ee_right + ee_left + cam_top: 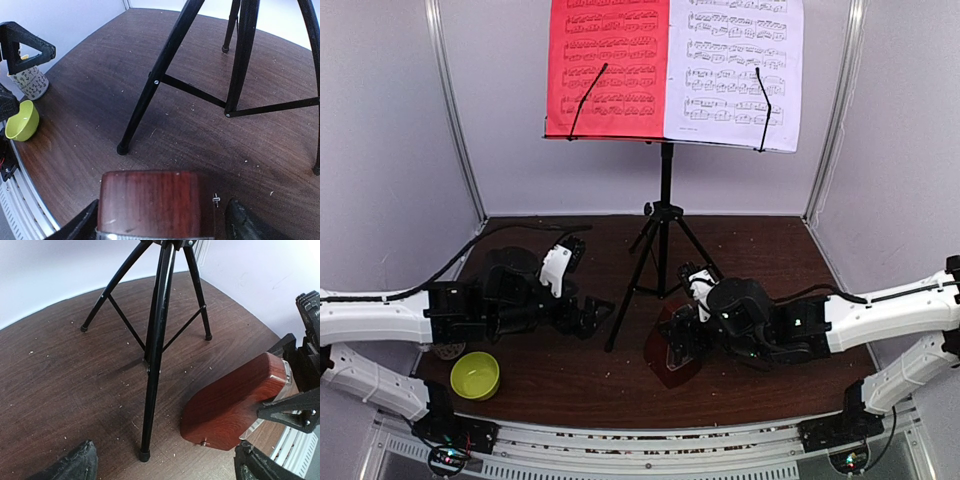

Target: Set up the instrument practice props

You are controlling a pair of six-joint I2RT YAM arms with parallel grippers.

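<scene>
Finding the music stand [665, 200] upright on the surface [570, 390], red sheet [608, 65] and white sheet [735, 65] on it. Spotted the metronome [225, 410] by its front leg, between wide-spread right fingers [250, 222]; could not tell if gripped. Saw left fingers [75, 465] gaping, empty. Judged metronome light, cover fragile: best held by wooden sides.

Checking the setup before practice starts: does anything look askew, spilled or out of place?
The metronome looks tipped off upright, unlike the straight music stand beside it. It sits between the open fingers of the right end effector. The table is also littered with pale specks.
</scene>
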